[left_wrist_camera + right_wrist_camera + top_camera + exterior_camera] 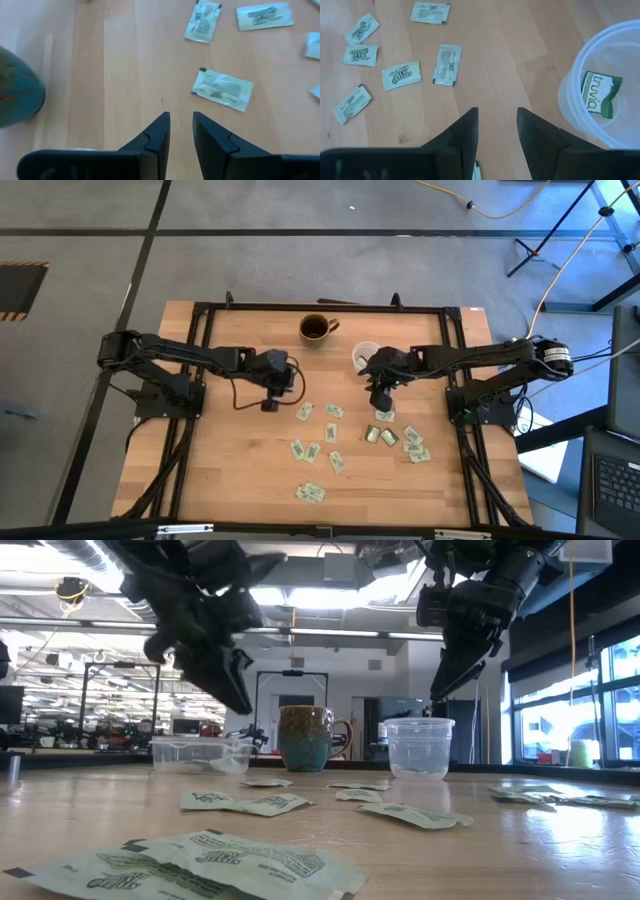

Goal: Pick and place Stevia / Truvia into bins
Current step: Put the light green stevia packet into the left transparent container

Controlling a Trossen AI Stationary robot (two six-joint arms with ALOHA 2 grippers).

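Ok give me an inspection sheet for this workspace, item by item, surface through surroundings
Surface: wooden table, black frame.
Job's things: sachets scattered over the table's middle and right; round cup holds one Truvia sachet; shallow tub beside the mug.
Clutter: dark mug at the far edge.
End effectors: left end effector open, empty, above bare wood; right end effector open, empty, beside the cup.
Cables: black lead on the left arm; yellow cord on the floor.
Surroundings: open office, tripod legs.
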